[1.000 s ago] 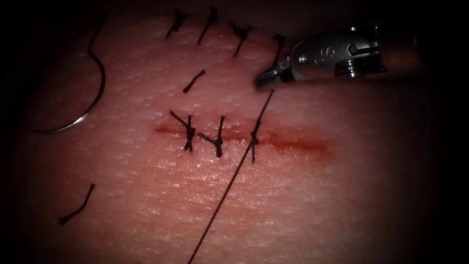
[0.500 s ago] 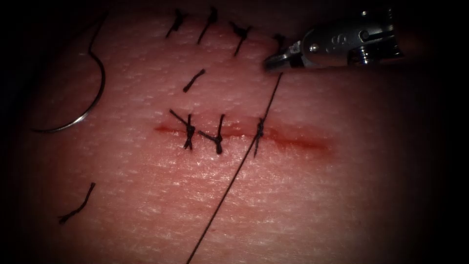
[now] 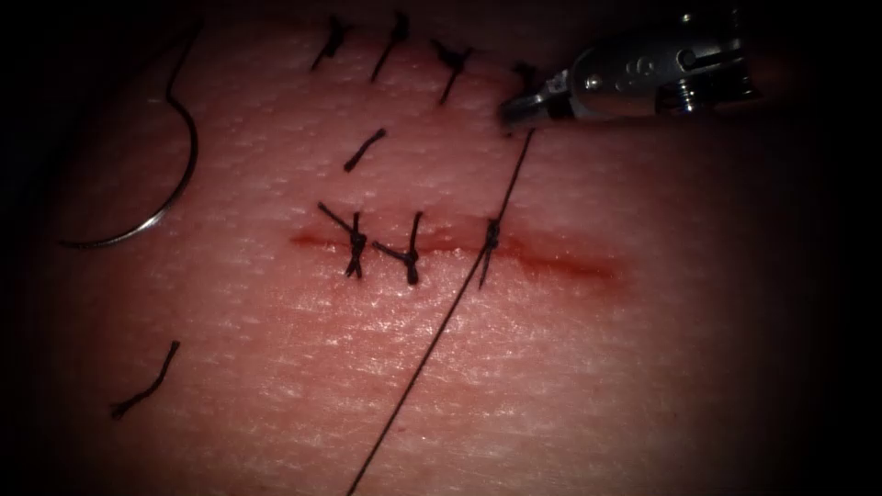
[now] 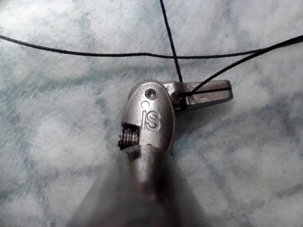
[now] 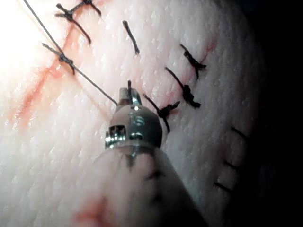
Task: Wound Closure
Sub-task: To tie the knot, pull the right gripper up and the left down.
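So both tools are clenched on thread here. The right tool point(image 3: 516, 108) grips the thread point(image 3: 459, 298) above the cut point(image 3: 551, 262), and over the last second it has lifted up and back, snugging the third knot point(image 3: 490, 237) down. The left tool point(image 4: 208, 93) clamps the other strand, off the tissue point(image 3: 570, 386). My take: keep the 2 pulls opposed and even so the knot seats flat on the cut rather than riding off it. The needle point(image 3: 156, 211) lies free on the tissue, well left of the cut, held by nobody. 2 finished stitches point(image 3: 381, 250) sit left of the knot, and older stitches point(image 3: 450, 62) crowd near the right tool's tip. Loose cut ends point(image 3: 145, 393) lie around.
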Action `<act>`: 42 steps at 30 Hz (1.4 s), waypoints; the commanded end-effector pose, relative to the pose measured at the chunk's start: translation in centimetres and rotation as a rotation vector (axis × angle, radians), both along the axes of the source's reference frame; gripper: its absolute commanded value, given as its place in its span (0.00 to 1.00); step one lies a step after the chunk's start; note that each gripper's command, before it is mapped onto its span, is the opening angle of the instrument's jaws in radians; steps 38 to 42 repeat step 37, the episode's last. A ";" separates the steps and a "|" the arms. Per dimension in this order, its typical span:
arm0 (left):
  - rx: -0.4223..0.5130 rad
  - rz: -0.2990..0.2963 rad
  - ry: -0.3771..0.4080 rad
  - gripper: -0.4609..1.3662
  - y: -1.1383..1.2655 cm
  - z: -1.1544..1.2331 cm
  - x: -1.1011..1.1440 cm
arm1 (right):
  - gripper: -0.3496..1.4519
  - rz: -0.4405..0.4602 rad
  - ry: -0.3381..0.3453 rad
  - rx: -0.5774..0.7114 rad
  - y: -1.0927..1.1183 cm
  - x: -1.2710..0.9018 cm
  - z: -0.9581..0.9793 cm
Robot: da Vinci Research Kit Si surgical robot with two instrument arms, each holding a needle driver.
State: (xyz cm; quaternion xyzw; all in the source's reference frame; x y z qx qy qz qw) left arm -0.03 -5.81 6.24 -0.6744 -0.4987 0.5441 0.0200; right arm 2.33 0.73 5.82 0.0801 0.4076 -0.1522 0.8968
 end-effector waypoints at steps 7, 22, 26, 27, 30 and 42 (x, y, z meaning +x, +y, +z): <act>0.004 0.005 -0.003 0.06 0.01 -0.01 -0.01 | 0.00 0.001 0.008 0.002 -0.01 0.02 0.02; 0.005 0.005 -0.003 0.06 0.01 -0.02 -0.04 | 0.00 -0.006 0.033 0.016 -0.03 0.04 0.02; 0.005 0.006 -0.003 0.06 0.01 -0.02 -0.05 | 0.00 -0.008 0.035 0.017 -0.04 0.04 0.02; 0.005 0.006 -0.003 0.06 0.01 -0.02 -0.05 | 0.00 -0.008 0.036 0.017 -0.04 0.05 0.02; 0.005 0.005 -0.002 0.06 0.01 -0.02 -0.08 | 0.00 -0.009 0.037 0.019 -0.03 0.05 0.02; 0.010 0.011 0.002 0.06 0.02 -0.05 -0.14 | 0.00 -0.005 0.042 0.019 -0.02 0.05 0.01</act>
